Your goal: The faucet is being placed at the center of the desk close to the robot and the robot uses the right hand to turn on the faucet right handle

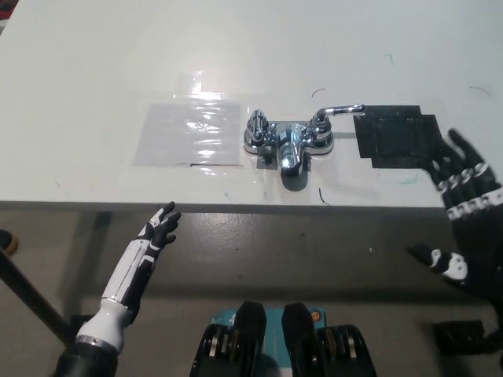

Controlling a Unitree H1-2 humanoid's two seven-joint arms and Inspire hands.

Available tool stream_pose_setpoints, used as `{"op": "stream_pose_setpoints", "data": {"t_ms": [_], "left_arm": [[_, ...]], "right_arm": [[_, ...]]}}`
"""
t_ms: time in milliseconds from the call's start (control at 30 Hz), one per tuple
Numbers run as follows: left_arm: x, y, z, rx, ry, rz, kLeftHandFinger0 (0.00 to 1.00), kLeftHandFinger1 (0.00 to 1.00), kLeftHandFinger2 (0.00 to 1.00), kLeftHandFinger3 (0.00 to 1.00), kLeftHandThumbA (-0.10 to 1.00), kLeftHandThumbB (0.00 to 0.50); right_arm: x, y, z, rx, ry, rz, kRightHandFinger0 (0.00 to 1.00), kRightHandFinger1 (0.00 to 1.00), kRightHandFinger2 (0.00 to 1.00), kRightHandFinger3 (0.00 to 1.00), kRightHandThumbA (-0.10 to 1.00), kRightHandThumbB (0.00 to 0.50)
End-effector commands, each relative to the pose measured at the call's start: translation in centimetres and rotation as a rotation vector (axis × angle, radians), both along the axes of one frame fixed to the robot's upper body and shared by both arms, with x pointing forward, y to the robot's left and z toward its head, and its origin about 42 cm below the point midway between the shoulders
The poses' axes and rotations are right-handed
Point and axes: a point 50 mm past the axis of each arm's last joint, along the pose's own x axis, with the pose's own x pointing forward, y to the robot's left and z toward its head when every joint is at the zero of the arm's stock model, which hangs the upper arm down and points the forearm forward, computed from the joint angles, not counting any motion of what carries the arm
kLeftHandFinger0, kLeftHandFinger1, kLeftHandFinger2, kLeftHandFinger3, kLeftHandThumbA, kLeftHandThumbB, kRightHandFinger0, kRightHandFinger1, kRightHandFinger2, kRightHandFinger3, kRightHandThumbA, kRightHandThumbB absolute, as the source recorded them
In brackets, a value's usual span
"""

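Observation:
A chrome faucet point(288, 141) sits on the white desk point(94, 71), near its front edge and about the middle. Its right handle point(336, 112) is a lever pointing to the right, toward a black patch; its left handle point(256, 124) is a short knob. My black right hand point(464, 212) hangs open at the right, over the desk's front edge, well right of and below the lever, touching nothing. My white left hand point(157, 234) rests open below the desk edge at lower left.
A black taped square point(398, 138) lies just right of the faucet. A clear glossy sheet point(189, 132) is taped to the desk on the faucet's left. Below the front edge is grey floor, with a dark desk leg point(27, 298) at lower left.

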Motion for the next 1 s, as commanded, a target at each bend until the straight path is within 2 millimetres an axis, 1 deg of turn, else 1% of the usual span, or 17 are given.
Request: {"op": "stream_pose_setpoints", "data": {"t_ms": [0,167,200,233,333,400,467,500,533,600,633,700,733,767,867,900,967], "left_arm": [[-0.2,0.0,1.3,-0.021,-0.073,-0.032,1.0,1.0,1.0,1.0,1.0,0.101],[-1.2,-0.1,0.6,-0.021,-0.047,-0.028,1.0,1.0,1.0,1.0,1.0,0.1],[-1.5,-0.1,0.4,-0.025,-0.04,-0.029,1.0,1.0,1.0,1.0,1.0,0.103],[-1.5,-0.1,0.3,-0.028,-0.043,-0.028,1.0,1.0,1.0,1.0,1.0,0.111],[-2.1,-0.1,-0.1,-0.03,-0.034,-0.039,1.0,1.0,1.0,1.0,1.0,0.09],[-2.7,-0.2,-0.6,-0.028,-0.025,-0.04,1.0,1.0,1.0,1.0,1.0,0.087],[-2.7,-0.2,-0.6,-0.025,-0.025,-0.038,1.0,1.0,1.0,1.0,1.0,0.1],[-3.1,-0.1,-0.9,-0.018,-0.021,-0.04,1.0,1.0,1.0,1.0,1.0,0.106],[-3.2,-0.1,-0.9,-0.025,-0.016,-0.039,1.0,1.0,1.0,1.0,1.0,0.118],[-3.2,-0.2,-1.0,-0.029,-0.018,-0.038,1.0,1.0,1.0,1.0,1.0,0.113],[-3.1,-0.2,-1.1,-0.025,-0.021,-0.035,1.0,1.0,1.0,1.0,1.0,0.108],[-3.2,-0.1,-1.1,-0.02,-0.02,-0.032,1.0,1.0,1.0,1.0,1.0,0.109],[-3.2,-0.1,-1.1,-0.02,-0.02,-0.032,1.0,1.0,1.0,1.0,0.99,0.108],[-3.2,-0.1,-1.2,-0.017,-0.015,-0.033,1.0,1.0,1.0,1.0,1.0,0.109],[-3.2,-0.1,-1.5,-0.023,-0.014,-0.037,1.0,1.0,1.0,1.0,1.0,0.114],[-3.3,0.0,-1.5,-0.024,-0.01,-0.038,1.0,1.0,1.0,1.0,1.0,0.116],[-3.4,0.0,-1.6,-0.026,-0.001,-0.035,1.0,1.0,1.0,1.0,0.99,0.126]], "right_arm": [[0.0,0.1,-0.9,-0.024,-0.038,-0.05,1.0,1.0,1.0,1.0,1.0,0.309],[0.4,0.0,-3.9,-0.088,0.042,-0.078,1.0,1.0,1.0,1.0,1.0,0.278],[0.2,0.1,-4.7,-0.101,0.08,-0.082,1.0,1.0,1.0,1.0,1.0,0.3],[0.4,0.0,-5.4,-0.121,0.104,-0.082,1.0,1.0,1.0,1.0,1.0,0.303],[0.2,-0.1,-7.2,-0.142,0.15,-0.08,1.0,1.0,1.0,1.0,1.0,0.258],[-0.1,-0.2,-8.4,-0.165,0.171,-0.084,1.0,1.0,1.0,1.0,1.0,0.235],[0.1,-0.2,-8.8,-0.174,0.175,-0.086,1.0,1.0,1.0,1.0,1.0,0.226],[-0.3,-0.2,-9.3,-0.189,0.186,-0.093,1.0,1.0,1.0,1.0,1.0,0.198],[-0.3,-0.3,-9.5,-0.195,0.197,-0.095,1.0,1.0,1.0,1.0,1.0,0.194],[-0.2,-0.3,-9.8,-0.201,0.207,-0.093,1.0,1.0,1.0,1.0,1.0,0.179],[0.0,-0.3,-10.0,-0.205,0.212,-0.09,1.0,1.0,1.0,1.0,1.0,0.156],[0.1,-0.2,-10.3,-0.208,0.225,-0.086,1.0,1.0,1.0,1.0,1.0,0.149],[0.1,-0.2,-10.3,-0.206,0.227,-0.085,1.0,1.0,1.0,1.0,1.0,0.148],[0.1,-0.1,-10.6,-0.207,0.25,-0.075,1.0,1.0,1.0,1.0,1.0,0.162],[0.0,0.1,-10.8,-0.212,0.272,-0.072,1.0,1.0,1.0,1.0,1.0,0.164],[-0.1,0.3,-11.0,-0.206,0.285,-0.071,1.0,1.0,1.0,1.0,1.0,0.19],[-0.1,0.5,-11.2,-0.201,0.296,-0.08,1.0,1.0,1.0,1.0,1.0,0.192]]}}
